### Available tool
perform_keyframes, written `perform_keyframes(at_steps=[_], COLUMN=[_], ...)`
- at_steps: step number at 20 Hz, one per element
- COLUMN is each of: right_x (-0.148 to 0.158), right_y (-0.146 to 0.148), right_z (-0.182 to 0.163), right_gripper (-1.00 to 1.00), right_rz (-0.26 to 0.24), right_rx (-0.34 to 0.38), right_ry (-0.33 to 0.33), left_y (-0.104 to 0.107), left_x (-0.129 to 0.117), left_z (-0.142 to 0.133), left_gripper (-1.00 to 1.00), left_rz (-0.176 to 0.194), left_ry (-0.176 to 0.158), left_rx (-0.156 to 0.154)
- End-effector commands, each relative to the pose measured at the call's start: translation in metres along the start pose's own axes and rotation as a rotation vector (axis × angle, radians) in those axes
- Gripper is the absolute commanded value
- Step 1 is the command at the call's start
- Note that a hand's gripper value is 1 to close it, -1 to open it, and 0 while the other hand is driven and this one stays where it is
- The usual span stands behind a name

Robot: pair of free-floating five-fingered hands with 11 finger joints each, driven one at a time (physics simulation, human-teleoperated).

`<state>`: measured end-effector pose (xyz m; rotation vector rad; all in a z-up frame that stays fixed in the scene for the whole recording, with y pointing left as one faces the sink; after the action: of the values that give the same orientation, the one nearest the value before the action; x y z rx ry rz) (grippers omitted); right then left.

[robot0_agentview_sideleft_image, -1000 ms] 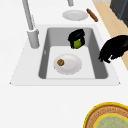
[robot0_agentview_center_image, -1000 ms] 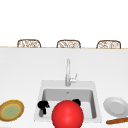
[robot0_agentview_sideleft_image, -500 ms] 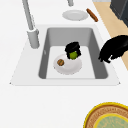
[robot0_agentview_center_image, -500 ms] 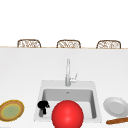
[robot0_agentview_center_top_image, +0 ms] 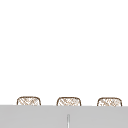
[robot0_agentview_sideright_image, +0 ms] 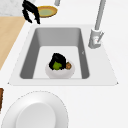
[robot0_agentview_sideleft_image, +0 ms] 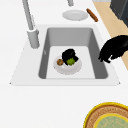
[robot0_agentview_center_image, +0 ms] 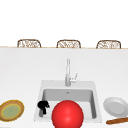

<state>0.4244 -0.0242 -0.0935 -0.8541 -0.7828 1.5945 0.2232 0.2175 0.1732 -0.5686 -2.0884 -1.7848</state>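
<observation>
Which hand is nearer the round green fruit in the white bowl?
Right. Right hand holds the round green fruit; left hand hovers at the front-left rim of the sink.

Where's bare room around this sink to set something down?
Bare: sink floor between the bowl and the end wall toward the white plate; counter behind the faucet. Crowded: basin middle, right hand on the green fruit in the bowl; left hand over the front rim.
</observation>
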Motion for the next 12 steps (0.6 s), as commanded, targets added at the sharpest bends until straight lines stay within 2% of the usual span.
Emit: perform_keyframes(at_steps=[1, 3, 4, 5, 6, 8, 9, 12], right_x=[0.011, 0.010, 0.013, 0.014, 0.007, 0.006, 0.006, 0.007], right_y=[0.003, 0.002, -0.001, -0.004, -0.010, -0.025, -0.030, -0.035], right_z=[-0.035, -0.013, -0.008, 0.002, 0.013, 0.032, 0.038, 0.060], right_gripper=[1.00, 1.00, 1.00, 1.00, -1.00, -1.00, -1.00, -1.00], right_rz=[-0.033, -0.009, 0.049, 0.059, 0.032, 0.027, 0.003, -0.019], right_rx=[0.020, 0.062, 0.088, 0.073, 0.005, -0.010, 0.008, 0.040], right_ry=[0.031, 0.042, 0.013, 0.019, 0.041, 0.050, 0.026, -0.006], left_y=[0.000, 0.000, 0.000, 0.000, 0.000, 0.000, 0.000, 0.000], left_x=[0.000, 0.000, 0.000, 0.000, 0.000, 0.000, 0.000, 0.000], left_z=[0.000, 0.000, 0.000, 0.000, 0.000, 0.000, 0.000, 0.000], left_gripper=[0.00, 0.00, 0.00, 0.00, 0.00, 0.00, 0.00, 0.00], left_rz=[0.000, 0.000, 0.000, 0.000, 0.000, 0.000, 0.000, 0.000], left_ry=[0.000, 0.000, 0.000, 0.000, 0.000, 0.000, 0.000, 0.000], left_rx=[0.000, 0.000, 0.000, 0.000, 0.000, 0.000, 0.000, 0.000])
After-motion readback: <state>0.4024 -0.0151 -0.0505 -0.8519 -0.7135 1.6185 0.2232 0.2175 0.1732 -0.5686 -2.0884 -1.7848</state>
